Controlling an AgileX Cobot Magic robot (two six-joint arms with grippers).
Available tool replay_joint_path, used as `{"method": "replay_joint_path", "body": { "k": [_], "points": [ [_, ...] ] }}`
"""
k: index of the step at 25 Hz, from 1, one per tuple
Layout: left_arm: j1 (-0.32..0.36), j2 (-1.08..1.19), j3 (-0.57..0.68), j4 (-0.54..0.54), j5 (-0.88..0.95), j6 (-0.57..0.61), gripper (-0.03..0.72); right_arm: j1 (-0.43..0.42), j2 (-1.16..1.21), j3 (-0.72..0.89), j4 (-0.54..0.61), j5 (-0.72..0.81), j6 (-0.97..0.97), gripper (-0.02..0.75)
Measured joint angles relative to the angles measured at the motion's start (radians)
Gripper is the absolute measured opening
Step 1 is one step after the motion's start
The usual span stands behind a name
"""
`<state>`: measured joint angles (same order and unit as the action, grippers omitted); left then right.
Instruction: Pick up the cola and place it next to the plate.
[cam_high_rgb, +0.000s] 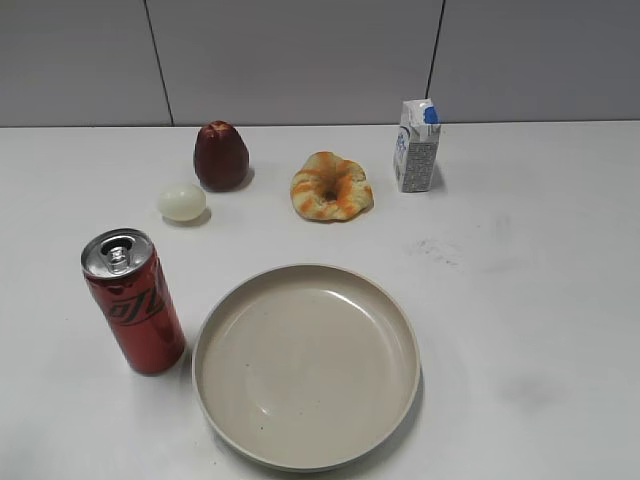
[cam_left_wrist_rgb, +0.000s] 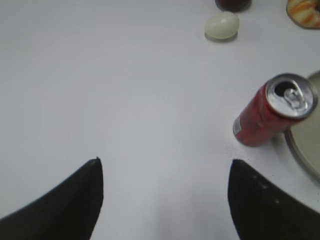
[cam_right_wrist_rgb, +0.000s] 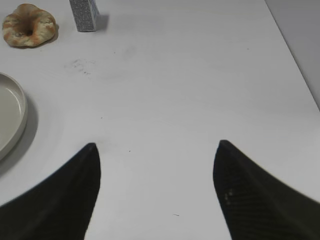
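The cola (cam_high_rgb: 135, 303) is a tall slim red can with a silver top. It stands upright on the white table, right beside the left rim of the plate (cam_high_rgb: 305, 452), a wide shallow beige dish at the front centre. In the left wrist view the cola (cam_left_wrist_rgb: 262, 116) stands up and to the right of my left gripper (cam_left_wrist_rgb: 165, 162), which is open and empty, with the plate rim (cam_left_wrist_rgb: 300, 150) at the right edge. My right gripper (cam_right_wrist_rgb: 156, 146) is open and empty over bare table, with the plate rim (cam_right_wrist_rgb: 21, 112) at its far left. Neither gripper shows in the exterior view.
Behind the plate are a dark red apple (cam_high_rgb: 220, 155), a pale egg (cam_high_rgb: 181, 202), a ring-shaped bread (cam_high_rgb: 331, 186) and a small white-and-blue carton (cam_high_rgb: 416, 146). The table's right edge shows in the right wrist view (cam_right_wrist_rgb: 295, 55).
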<state>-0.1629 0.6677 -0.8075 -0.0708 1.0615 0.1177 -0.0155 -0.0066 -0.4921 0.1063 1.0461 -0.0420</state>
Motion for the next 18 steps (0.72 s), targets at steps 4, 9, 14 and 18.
{"method": "replay_joint_path", "body": {
  "k": [4,9,14,18],
  "points": [
    [0.000,-0.215,0.172,-0.013,0.010,-0.004,0.587,0.000,0.000,0.000,0.000,0.000,0.000,0.536],
    [0.000,-0.435,0.295,-0.017,-0.008,-0.004,0.585,0.000,0.000,0.000,0.000,0.000,0.000,0.536],
    [0.000,-0.494,0.306,-0.016,-0.025,-0.004,0.585,0.000,0.000,0.000,0.000,0.000,0.000,0.536],
    [0.000,-0.494,0.306,-0.016,-0.028,-0.004,0.585,0.000,0.000,0.000,0.000,0.000,0.000,0.536]
  ]
}}
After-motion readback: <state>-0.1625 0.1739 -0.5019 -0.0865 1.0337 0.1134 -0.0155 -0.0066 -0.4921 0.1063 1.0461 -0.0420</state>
